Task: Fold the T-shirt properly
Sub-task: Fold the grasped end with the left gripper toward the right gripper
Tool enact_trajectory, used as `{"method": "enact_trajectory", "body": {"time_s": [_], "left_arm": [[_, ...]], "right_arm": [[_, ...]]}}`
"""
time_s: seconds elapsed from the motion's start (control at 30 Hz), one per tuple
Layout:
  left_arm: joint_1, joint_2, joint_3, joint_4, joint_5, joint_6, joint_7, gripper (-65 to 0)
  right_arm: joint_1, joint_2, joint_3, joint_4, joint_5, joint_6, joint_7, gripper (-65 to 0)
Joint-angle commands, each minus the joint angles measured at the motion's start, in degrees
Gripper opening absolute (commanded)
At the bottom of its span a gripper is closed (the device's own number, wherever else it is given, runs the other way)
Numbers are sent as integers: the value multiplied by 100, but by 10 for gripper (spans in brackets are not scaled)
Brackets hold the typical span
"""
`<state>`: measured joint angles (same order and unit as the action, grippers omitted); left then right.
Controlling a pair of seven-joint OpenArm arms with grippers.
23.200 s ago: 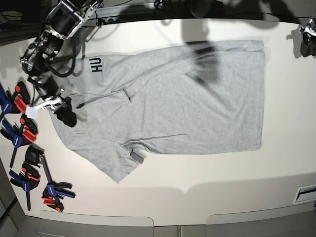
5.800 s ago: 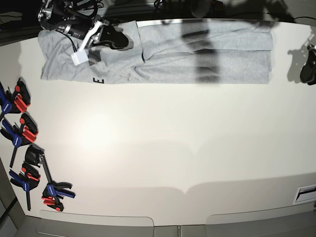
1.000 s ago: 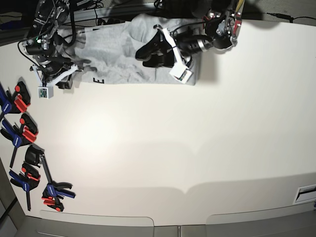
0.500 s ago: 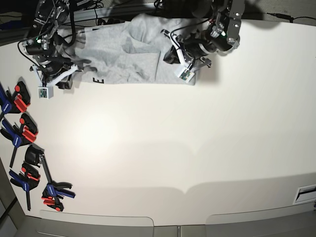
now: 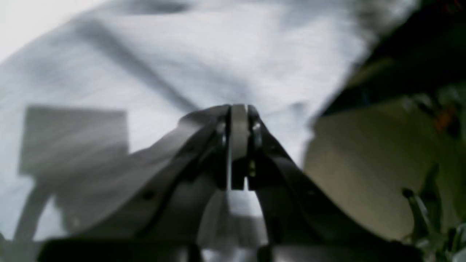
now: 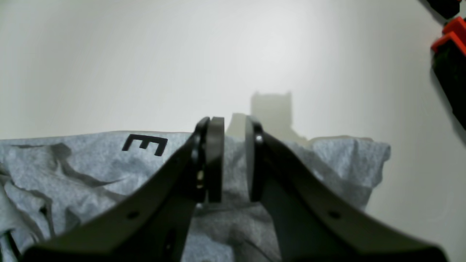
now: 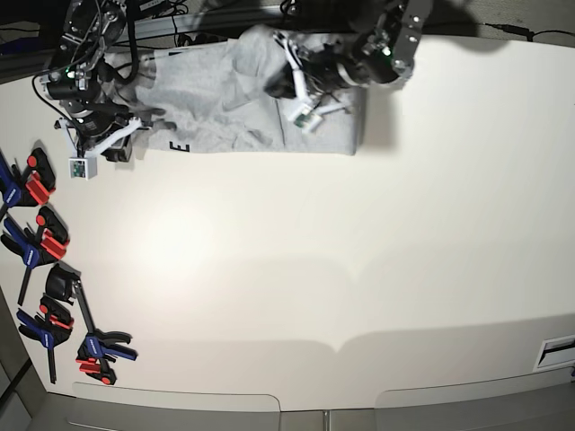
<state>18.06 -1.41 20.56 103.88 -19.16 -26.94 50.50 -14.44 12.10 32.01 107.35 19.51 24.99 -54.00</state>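
Note:
The light grey T-shirt [image 7: 216,99] lies in a folded band along the table's far edge, with a black letter E [image 7: 180,146] on its front hem. My left gripper [image 7: 280,85] is raised over the shirt's right half. In the left wrist view this gripper [image 5: 238,120] is shut, with nothing between its jaws. My right gripper [image 7: 115,148] stands at the shirt's left end. Seen from the right wrist, the gripper [image 6: 229,125] has a narrow gap, its tips just past the edge of the T-shirt [image 6: 72,171], right of the E [image 6: 145,144].
Several red, blue and black clamps [image 7: 40,242] lie along the table's left edge; one clamp [image 6: 451,43] shows at the right wrist view's top right. The white table [image 7: 314,269] spreads out in front of the shirt.
My left gripper has shut and moved left and back above the shirt. The right arm has moved too.

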Motion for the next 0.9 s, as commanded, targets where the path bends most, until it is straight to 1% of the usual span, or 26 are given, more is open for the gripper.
{"method": "enact_trajectory", "body": {"time_s": [0.0,0.13,0.23,0.33,0.47,0.57,0.67,0.77,0.87], "left_arm": [[-81,72,46,83,-28,85,-203,-650],[-428,76,103,-166,-17,92,-310,-650],[-828,76,103,-739,-42,216,-485,-650],[-1198,66,101,-1132,-114,214,-452,-650],[-1506,48,31,-866,-544,208,-133,-650],[-1534,39,-46,-503,-557,205,-103,-650],[-1502,-11,-70,-358,-557,208,-81,-650],[-1440,-162,-70,-358,-538,188,31,-650],[-1329,-448,-70,-358,-533,188,369,-650]], "right_arm": [[46,74,28,90,63,-22,129,-559],[46,74,28,90,63,-22,127,-559],[46,74,28,90,66,-22,129,-559],[46,76,28,90,63,-22,129,-559],[46,74,28,90,63,-22,144,-559],[46,76,28,90,63,-22,146,-559],[46,76,28,90,63,-22,149,-559],[46,74,28,90,63,-22,149,-559],[46,76,28,90,61,-22,146,-559]]}}
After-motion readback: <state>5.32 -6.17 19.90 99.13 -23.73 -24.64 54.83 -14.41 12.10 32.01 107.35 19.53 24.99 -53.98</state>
